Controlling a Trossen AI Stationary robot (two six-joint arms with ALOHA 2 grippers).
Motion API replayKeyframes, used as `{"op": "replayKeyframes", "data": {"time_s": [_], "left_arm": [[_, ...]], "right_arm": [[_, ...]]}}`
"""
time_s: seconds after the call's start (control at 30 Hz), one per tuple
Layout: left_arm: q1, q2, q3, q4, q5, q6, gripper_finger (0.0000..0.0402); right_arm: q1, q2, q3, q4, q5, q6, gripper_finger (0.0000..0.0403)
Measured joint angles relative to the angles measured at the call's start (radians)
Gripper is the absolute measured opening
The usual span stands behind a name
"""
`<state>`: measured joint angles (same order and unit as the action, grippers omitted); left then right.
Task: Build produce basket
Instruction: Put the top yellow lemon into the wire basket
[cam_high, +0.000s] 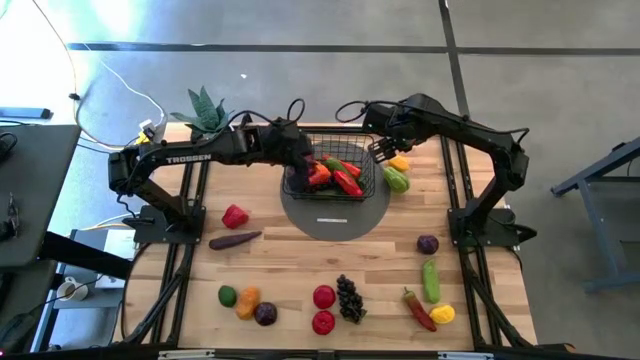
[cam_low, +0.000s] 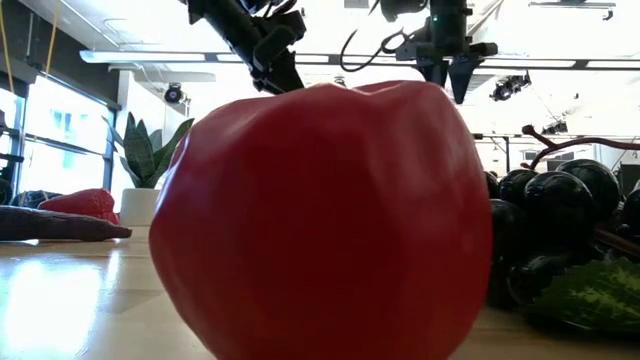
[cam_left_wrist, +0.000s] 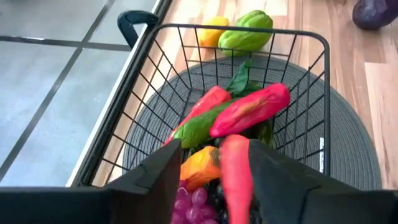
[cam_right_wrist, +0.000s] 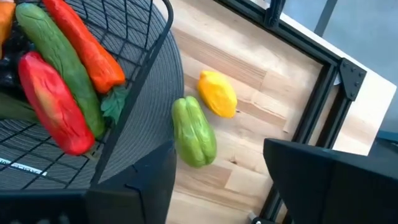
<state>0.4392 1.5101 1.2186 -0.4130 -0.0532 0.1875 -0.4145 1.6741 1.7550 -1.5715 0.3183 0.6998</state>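
Black wire-grid basket (cam_high: 333, 178) resting on flat grey round mat (cam_high: 335, 215) at table's far middle, already holding red, green and orange produce (cam_high: 335, 174). Left gripper (cam_left_wrist: 214, 177) over basket's left edge, fingers parted around a reddish-orange carrot-like piece (cam_left_wrist: 236, 180). Right gripper (cam_high: 383, 150) just beside basket's right side, fingers spread, empty, above green pepper (cam_right_wrist: 194, 132) and yellow pepper (cam_right_wrist: 217, 93).

Spiky potted plant (cam_high: 204, 110) at table's (cam_high: 300, 262) far-left corner, grey round mat (cam_high: 335, 217)
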Motion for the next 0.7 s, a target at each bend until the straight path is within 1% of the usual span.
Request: {"op": "replayKeyframes", "data": {"time_s": [0.23, 0.33, 0.4, 0.47, 0.57, 0.7], "left_arm": [[0.000, 0.000, 0.000, 0.004, -0.017, 0.000, 0.0225], [0.000, 0.000, 0.000, 0.004, -0.040, 0.000, 0.0237], [0.000, 0.000, 0.000, 0.004, -0.052, 0.000, 0.0243], [0.000, 0.000, 0.000, 0.004, -0.071, 0.000, 0.0246], [0.000, 0.000, 0.000, 0.004, -0.090, 0.000, 0.0248], [0.000, 0.000, 0.000, 0.004, -0.090, 0.000, 0.0247]], "right_arm": [[-0.037, 0.000, 0.000, 0.000, -0.001, -0.057, 0.0292], [-0.062, 0.000, -0.003, 0.000, 0.000, -0.123, 0.0311], [-0.085, 0.000, -0.003, 0.000, -0.005, -0.189, 0.0317], [-0.115, 0.000, -0.003, 0.000, -0.033, -0.264, 0.0318], [-0.171, 0.000, -0.003, 0.002, -0.066, -0.338, 0.0319], [-0.249, 0.000, -0.003, 0.024, -0.094, -0.424, 0.0319]]}}
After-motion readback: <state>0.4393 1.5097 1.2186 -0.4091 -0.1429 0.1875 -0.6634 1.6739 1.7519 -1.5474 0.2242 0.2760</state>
